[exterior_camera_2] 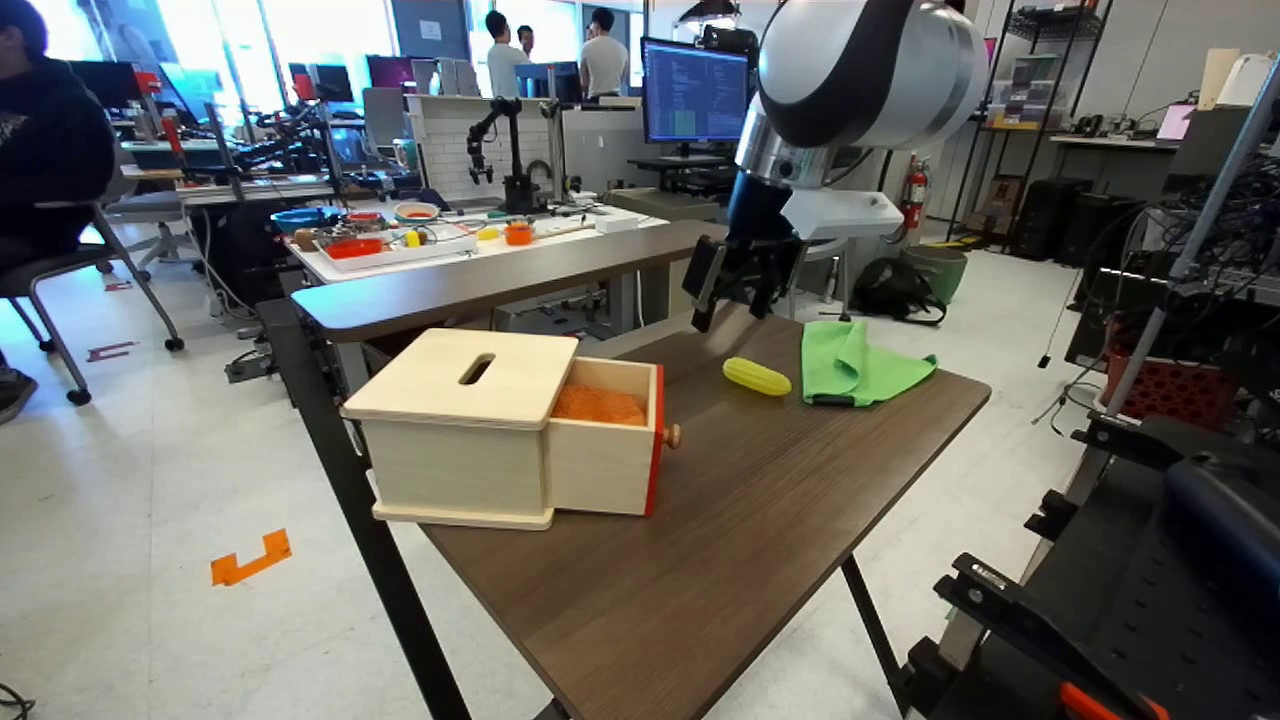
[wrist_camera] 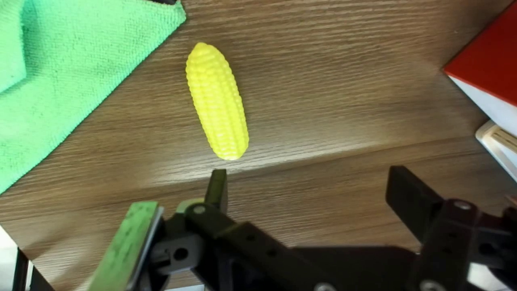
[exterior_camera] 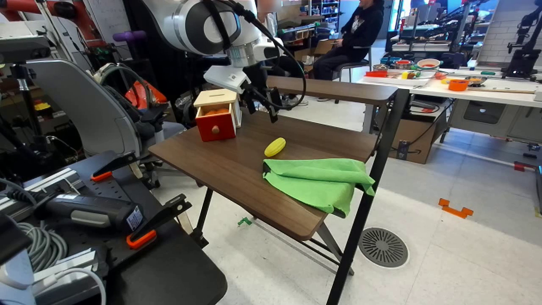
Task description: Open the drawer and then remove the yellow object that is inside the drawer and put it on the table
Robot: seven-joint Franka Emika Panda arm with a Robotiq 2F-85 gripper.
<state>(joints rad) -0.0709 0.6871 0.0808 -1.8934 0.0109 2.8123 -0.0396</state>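
Observation:
The drawer (exterior_camera: 216, 131) with its red front and round knob stands pulled out of a pale wooden box (exterior_camera_2: 455, 440); something orange (exterior_camera_2: 598, 405) fills its inside. Lying on the brown table (exterior_camera_2: 740, 520) is the yellow object (wrist_camera: 218, 103), shaped like a corn cob, outside the drawer and short of the green cloth. My gripper (exterior_camera: 263, 115) hangs above the table between box and cob in an exterior view. Its black fingers (wrist_camera: 412, 198) are wide apart in the wrist view, only bare wood showing between them. The cob's near end is just beyond the left fingertip there.
A green cloth (exterior_camera: 315, 180) drapes over the table's edge beside the cob. A raised shelf (exterior_camera_2: 520, 265) runs along the back of the table, borne by a black metal leg (exterior_camera: 372, 182). A dark side bench (exterior_camera: 169, 262) with clamps and tools stands close by.

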